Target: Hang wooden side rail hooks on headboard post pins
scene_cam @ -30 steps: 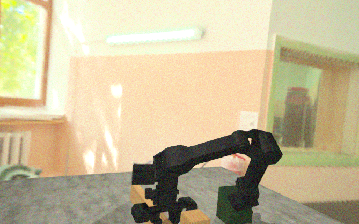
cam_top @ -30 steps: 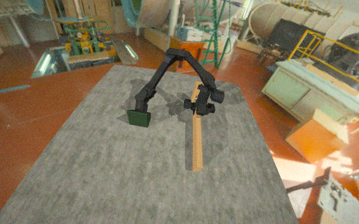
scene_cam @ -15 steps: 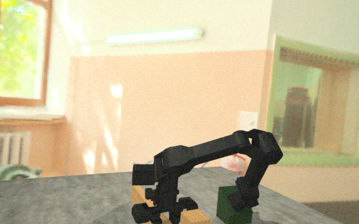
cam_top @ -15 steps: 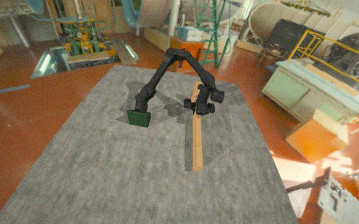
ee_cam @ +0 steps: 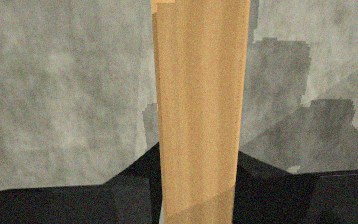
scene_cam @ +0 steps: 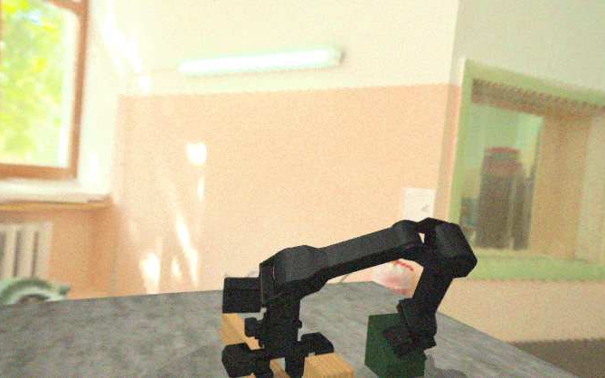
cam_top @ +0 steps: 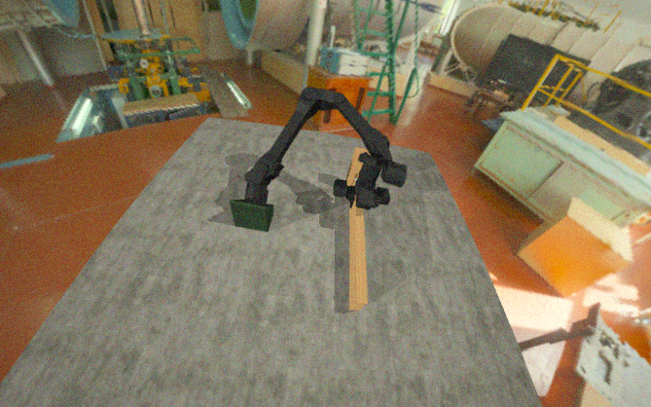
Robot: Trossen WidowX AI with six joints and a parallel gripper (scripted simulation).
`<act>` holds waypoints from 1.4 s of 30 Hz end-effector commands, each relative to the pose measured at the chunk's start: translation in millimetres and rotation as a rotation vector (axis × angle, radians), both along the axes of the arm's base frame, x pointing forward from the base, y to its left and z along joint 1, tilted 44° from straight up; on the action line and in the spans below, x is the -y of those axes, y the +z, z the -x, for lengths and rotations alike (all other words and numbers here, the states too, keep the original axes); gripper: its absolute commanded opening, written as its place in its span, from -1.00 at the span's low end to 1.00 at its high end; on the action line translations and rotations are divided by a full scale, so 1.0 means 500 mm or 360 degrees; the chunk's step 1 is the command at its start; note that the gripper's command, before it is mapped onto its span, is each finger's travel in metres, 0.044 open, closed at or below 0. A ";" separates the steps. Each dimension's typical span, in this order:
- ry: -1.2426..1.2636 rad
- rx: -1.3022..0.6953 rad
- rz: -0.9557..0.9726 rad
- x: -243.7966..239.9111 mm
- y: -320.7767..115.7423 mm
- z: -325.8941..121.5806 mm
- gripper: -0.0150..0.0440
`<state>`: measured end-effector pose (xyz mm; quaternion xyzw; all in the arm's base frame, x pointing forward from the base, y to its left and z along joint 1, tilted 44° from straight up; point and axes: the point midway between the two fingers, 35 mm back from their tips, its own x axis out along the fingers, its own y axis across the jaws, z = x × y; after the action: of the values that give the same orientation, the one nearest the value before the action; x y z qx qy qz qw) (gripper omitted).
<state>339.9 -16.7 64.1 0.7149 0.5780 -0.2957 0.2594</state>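
Observation:
The wooden side rail point(cam_top: 359, 263) point(scene_cam: 236, 331) point(ee_cam: 200, 90) runs from my gripper toward the top camera, its far end low at the table. My gripper point(cam_top: 355, 199) point(scene_cam: 279, 368) point(ee_cam: 186, 145) points down and is shut on the rail near its hook end, one finger on each side. The headboard post point(cam_top: 358, 158) point(scene_cam: 330, 363) seems to stand upright just beyond the gripper, in line with the rail. A small light metal spot shows on its face. The gripper hides the rail's hook end, so whether the hooks touch or sit on the pins cannot be told.
The grey table point(cam_top: 191, 313) point(scene_cam: 107, 328) carries everything. The arm's dark green base block point(cam_top: 251, 215) point(scene_cam: 382, 343) stands left of the post in the top view and right of it in the exterior view. The arm arches over from it.

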 end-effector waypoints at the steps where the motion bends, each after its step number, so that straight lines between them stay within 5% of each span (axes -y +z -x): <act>1: -0.0018 0.0018 0.0004 0.005 0.011 -0.005 -0.49; 42: -0.0018 0.0018 0.0004 -0.003 0.016 -0.004 -0.49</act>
<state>340.1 -13.2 67.2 0.7155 0.5772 -0.2952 0.2603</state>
